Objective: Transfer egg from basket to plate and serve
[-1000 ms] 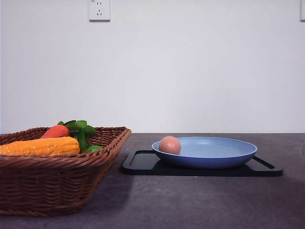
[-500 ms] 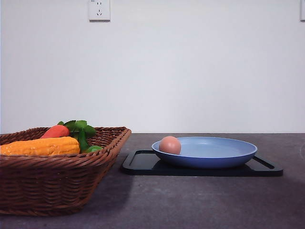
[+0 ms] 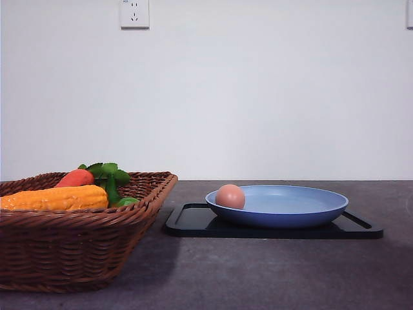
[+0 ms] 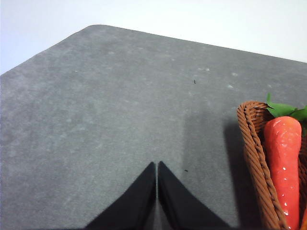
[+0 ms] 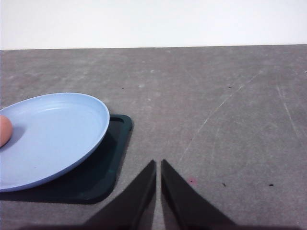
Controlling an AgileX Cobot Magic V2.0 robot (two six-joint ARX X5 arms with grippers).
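The pinkish-tan egg lies inside the light blue plate, against its left rim; a sliver of the egg also shows in the plate in the right wrist view. The brown wicker basket stands at the left of the table, and its braided rim appears in the left wrist view. My left gripper is shut over bare grey table, off to the side of the basket. My right gripper is shut too, hovering over the tabletop beside the tray, clear of the plate.
A black rectangular tray carries the plate. The basket holds an orange-red carrot with green leaves and a yellow corn cob. A white wall with a socket backs the grey table.
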